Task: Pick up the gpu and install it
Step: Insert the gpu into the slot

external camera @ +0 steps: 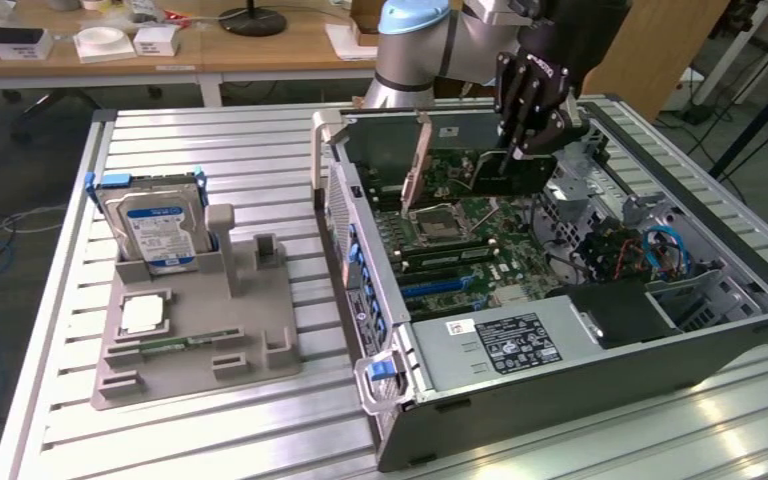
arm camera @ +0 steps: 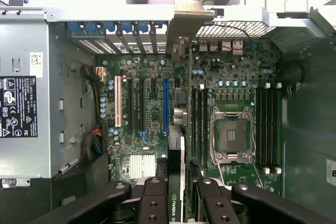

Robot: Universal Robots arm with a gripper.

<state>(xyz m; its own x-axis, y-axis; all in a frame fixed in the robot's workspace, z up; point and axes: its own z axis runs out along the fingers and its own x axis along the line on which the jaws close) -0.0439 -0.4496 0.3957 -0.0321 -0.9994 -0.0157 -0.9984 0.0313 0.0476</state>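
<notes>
My gripper reaches down into the open computer case and is shut on the gpu, a thin black card held upright on its edge above the motherboard. Its metal bracket stands toward the case's rear wall. In the wrist view the gpu runs edge-on between my black fingers, with my gripper closed around its labelled end and the bracket at the rear slot openings. The card lies alongside a blue expansion slot; I cannot tell whether it touches the board.
The CPU socket and memory slots sit beside the card. The power supply fills the case's near end. At the exterior view's left, a grey holder carries a hard drive, a processor and a RAM stick.
</notes>
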